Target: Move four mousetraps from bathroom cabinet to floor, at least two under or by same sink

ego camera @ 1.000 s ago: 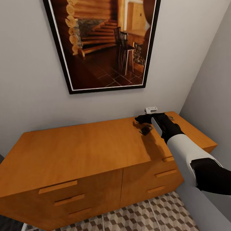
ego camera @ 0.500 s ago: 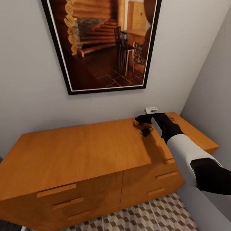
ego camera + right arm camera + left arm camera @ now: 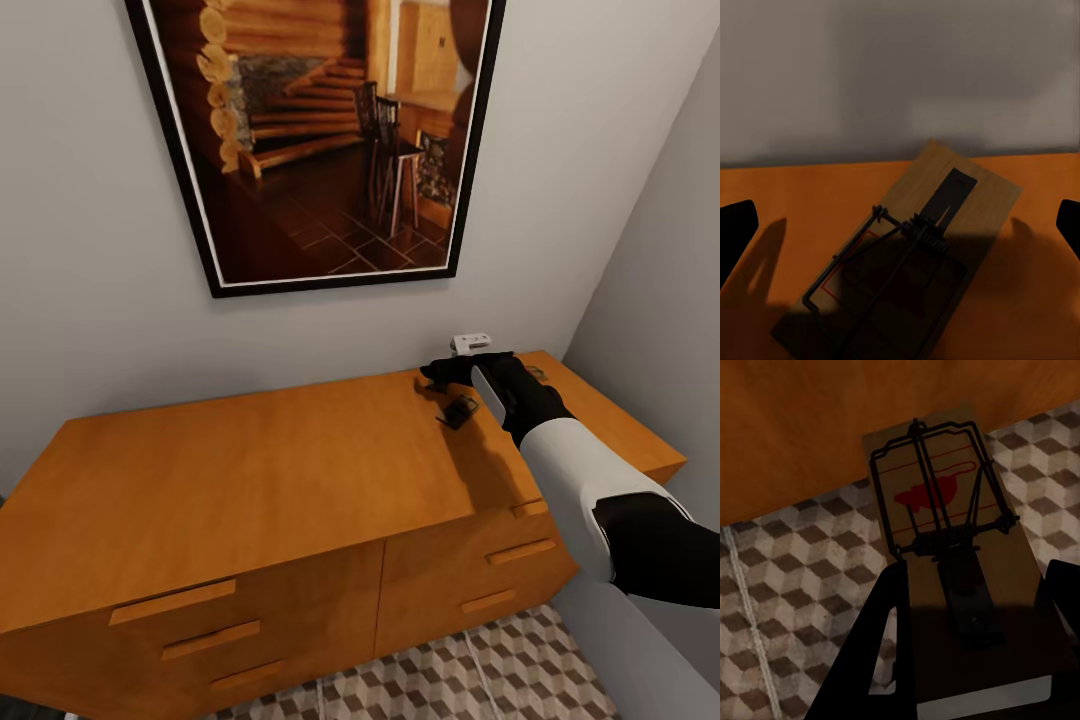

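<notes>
A mousetrap (image 3: 896, 266), a tan board with dark wire, lies on the orange-brown cabinet (image 3: 250, 470) top near its back right corner, close to the wall. My right gripper (image 3: 900, 225) hovers over it, open, a fingertip at either side and well apart from the board. From the head the same mousetrap (image 3: 458, 410) shows just beside the right gripper (image 3: 440, 375). My left gripper (image 3: 975, 585) is shut on another mousetrap (image 3: 945, 510) with a red mouse print, held above the bathroom floor (image 3: 795, 577) by the cabinet's lower edge.
A large framed picture (image 3: 320, 140) hangs on the grey wall above the cabinet. A small white box (image 3: 470, 343) is part of my right hand. A side wall (image 3: 660, 300) closes in on the right. Patterned tiles (image 3: 470, 670) run before the drawers.
The head view has shifted slightly, so the cabinet sits a little lower in the picture. My right arm holds its place over the mousetrap.
</notes>
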